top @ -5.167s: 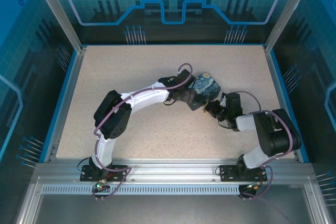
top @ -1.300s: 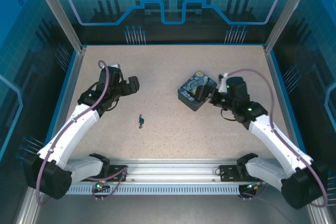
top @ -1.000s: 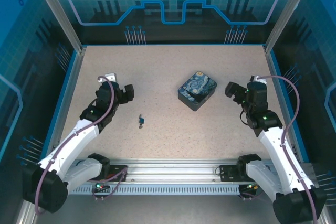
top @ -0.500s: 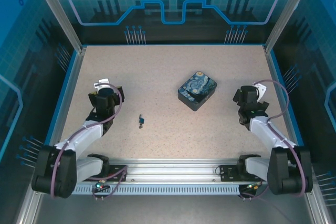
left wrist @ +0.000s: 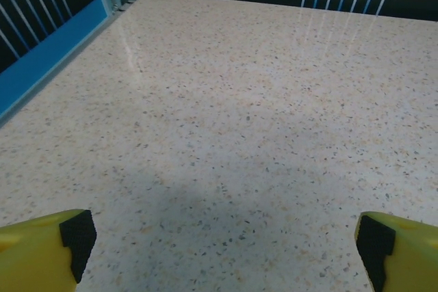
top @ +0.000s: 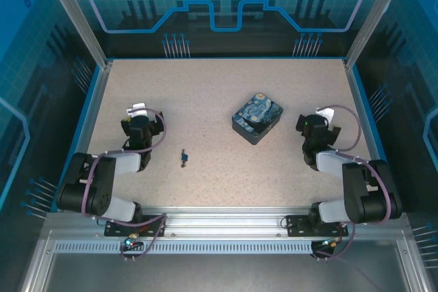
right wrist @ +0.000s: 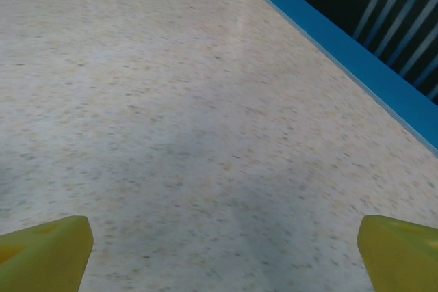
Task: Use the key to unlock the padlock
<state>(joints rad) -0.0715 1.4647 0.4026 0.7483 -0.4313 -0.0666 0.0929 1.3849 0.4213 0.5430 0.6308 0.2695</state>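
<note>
Key [top: 183, 158] | likely light, stiff, slippery; I'd pinch its broad end | left pincer [left wrist: 226, 241], right pincer [right wrist: 226, 244] open, empty

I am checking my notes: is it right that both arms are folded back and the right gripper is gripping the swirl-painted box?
Not quite: the right gripper is open and empty; the swirl-painted box lies on the table apart from it, as the top external view shows. The rest holds.

Overhead view of whole table [top: 205, 87]; wrist views low, close over it.
</note>
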